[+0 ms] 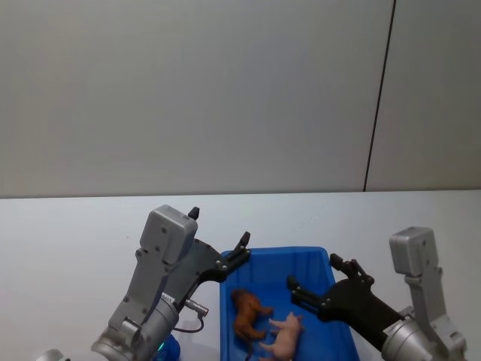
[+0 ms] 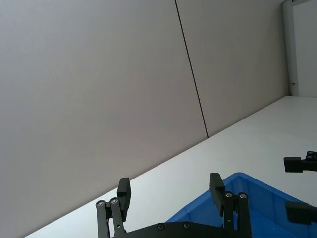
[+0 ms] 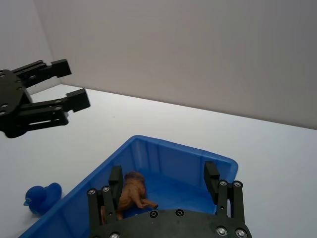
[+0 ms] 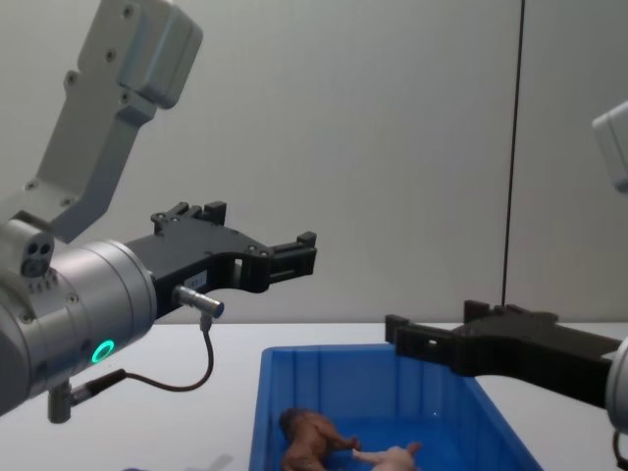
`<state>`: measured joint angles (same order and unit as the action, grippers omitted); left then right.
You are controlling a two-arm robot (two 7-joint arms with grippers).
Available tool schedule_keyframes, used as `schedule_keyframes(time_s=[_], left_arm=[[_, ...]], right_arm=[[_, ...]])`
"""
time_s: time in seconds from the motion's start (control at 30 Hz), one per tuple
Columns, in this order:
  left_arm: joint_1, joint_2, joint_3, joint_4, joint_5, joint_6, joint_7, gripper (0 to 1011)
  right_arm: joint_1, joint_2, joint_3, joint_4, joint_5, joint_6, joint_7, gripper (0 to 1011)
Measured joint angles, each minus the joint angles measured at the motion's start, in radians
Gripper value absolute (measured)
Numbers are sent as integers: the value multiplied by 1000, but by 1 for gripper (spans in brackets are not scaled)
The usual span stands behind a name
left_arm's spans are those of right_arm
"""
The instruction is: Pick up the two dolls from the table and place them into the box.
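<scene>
**Both dolls in the box — grippers empty above it**

We find the brown doll (image 1: 248,312) and the pink doll (image 1: 284,337) lying on the floor of the box (image 1: 289,254), toward its near end. They lie just beside each other, and we cannot tell whether they touch. The brown doll's long axis runs roughly far to near. The pink doll lies on a slant to its right.

The left gripper (image 1: 219,226) hangs above the far-left corner of the box, its fingers spread with nothing between them. The right gripper (image 1: 314,271) hangs over the right side of the box, likewise spread and empty. In the chest view both sit above the rim, the left one higher.

The key relation: both dolls lie below the fingertips and nearer than them, inside the walls. The brown doll is closer to the left arm, the pink doll to the right.

A blue duck (image 3: 42,197) sits on the table (image 1: 68,233) just left of the box — not a task item. We judge the placing complete. The next move should be a withdrawal, with the right arm drawing away to the right at about the same height while the left stays still.
</scene>
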<state>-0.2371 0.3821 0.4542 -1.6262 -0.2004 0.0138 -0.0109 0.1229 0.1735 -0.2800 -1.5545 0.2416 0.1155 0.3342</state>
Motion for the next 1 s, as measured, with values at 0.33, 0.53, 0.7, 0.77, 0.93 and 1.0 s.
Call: schedule_keyframes(time_s=[0.33, 0.53, 0.7, 0.77, 0.93, 1.0], left_arm=[[0, 0, 0, 0, 0, 0, 0, 1001], [0, 0, 0, 0, 0, 0, 0, 1001], [0, 0, 0, 0, 0, 0, 0, 1002], [0, 0, 0, 0, 0, 0, 0, 1001], [0, 0, 0, 0, 0, 0, 0, 1002], [2, 1, -1, -1, 0, 2, 0, 1001]], right_arm=[[-24, 15, 16, -21, 7, 1, -95, 1001], [-47, 29, 29, -42, 18, 2, -148, 1001], [-64, 40, 38, -57, 26, 2, -182, 1001], [-71, 44, 41, -63, 29, 2, -195, 1001], [-82, 51, 47, -74, 34, 2, -217, 1001], [-84, 53, 48, -76, 36, 2, -222, 1001]])
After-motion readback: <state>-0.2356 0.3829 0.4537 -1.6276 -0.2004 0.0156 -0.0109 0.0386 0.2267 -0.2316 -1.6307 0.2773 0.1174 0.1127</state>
